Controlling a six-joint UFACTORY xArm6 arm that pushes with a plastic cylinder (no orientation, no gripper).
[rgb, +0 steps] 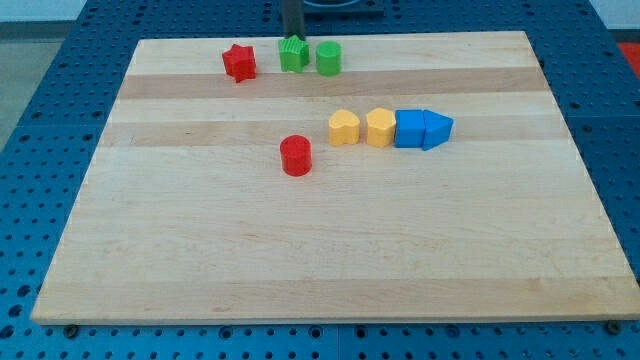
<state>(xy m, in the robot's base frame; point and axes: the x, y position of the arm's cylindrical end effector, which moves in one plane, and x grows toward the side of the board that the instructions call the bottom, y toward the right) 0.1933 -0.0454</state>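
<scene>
My tip (292, 37) comes down at the view's top and meets the back of a green star-shaped block (293, 54). Just right of that block stands a green cylinder (329, 58), a small gap between them. A red star block (239, 62) lies to the left of the green pair. Lower, near the middle, a red cylinder (296, 156) stands alone. To its right runs a row: a yellow block (344, 128), a second yellow block (380, 128), a blue cube (410, 129) and a blue wedge (437, 129), the last three touching.
The wooden board (300, 260) lies on a blue perforated table (40, 120). The rod's dark shaft (291, 15) rises out of the view's top edge.
</scene>
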